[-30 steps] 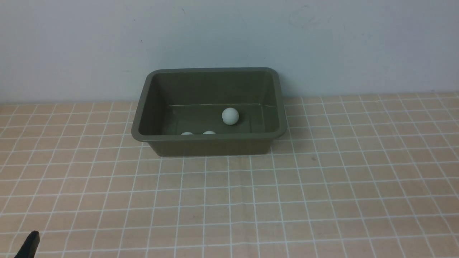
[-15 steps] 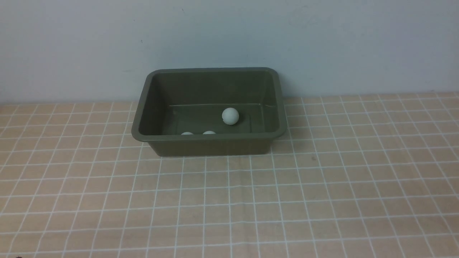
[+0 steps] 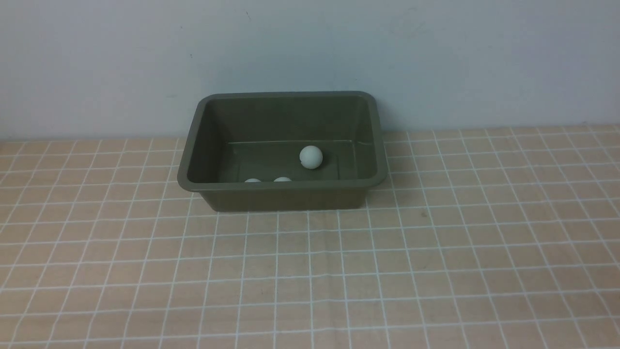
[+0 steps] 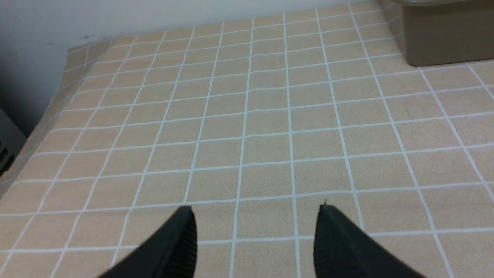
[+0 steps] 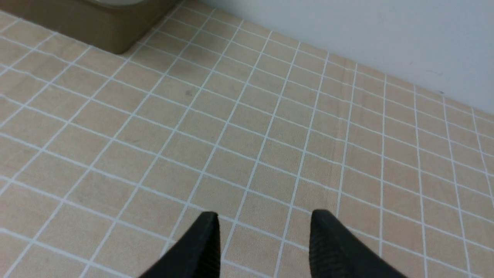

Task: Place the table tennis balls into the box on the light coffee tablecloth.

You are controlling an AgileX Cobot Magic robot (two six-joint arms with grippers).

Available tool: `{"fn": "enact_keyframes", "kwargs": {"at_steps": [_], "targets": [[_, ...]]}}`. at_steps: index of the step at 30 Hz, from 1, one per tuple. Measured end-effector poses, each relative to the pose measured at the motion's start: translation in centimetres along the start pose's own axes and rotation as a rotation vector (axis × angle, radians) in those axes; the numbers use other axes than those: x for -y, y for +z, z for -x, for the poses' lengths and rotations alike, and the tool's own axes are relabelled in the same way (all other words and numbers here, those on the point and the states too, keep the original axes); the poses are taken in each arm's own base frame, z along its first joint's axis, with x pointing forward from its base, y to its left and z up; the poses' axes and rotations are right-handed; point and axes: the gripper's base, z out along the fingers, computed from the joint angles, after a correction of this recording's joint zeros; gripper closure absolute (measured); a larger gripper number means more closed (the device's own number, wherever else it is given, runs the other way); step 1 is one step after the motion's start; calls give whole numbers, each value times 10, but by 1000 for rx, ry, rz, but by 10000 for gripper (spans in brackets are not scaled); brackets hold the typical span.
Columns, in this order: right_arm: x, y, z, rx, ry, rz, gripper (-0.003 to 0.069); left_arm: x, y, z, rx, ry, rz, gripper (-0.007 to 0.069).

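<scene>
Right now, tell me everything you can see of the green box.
The box is an olive-green rectangular tub that looks like plastic, with rounded corners, flared rim and sloping walls. It sits upright on the light coffee tablecloth near the wall, open-topped. Three table tennis balls lie inside, two half hidden by its near wall.

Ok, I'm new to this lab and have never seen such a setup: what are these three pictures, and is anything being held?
It is a robot with two arms, each ending in a pincer. The wide picture comes from a camera between the arms, looking forward; neither arm shows there. It shows an olive-green box on a checked tan tablecloth, with three white table tennis balls inside, two of them just peeking over the near rim. The other two pictures come from cameras on the wrists: the black prongs are the left pincer and the right pincer. Both stand open over the cloth, holding nothing.
</scene>
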Motion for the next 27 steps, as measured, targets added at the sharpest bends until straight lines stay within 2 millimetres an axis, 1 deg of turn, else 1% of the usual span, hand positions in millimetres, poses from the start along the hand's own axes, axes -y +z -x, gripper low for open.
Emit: {"fn": "enact_keyframes", "kwargs": {"at_steps": [21,25,27], "targets": [[0,-1,-1,-8,-1,3,354,0,0,0,0,-6,0,285],[-2,-10,0,65,52,-1,354,0,0,0,0,-6,0,285],[-3,-21,0,181,110,-14,354,0,0,0,0,-6,0,285]]}}
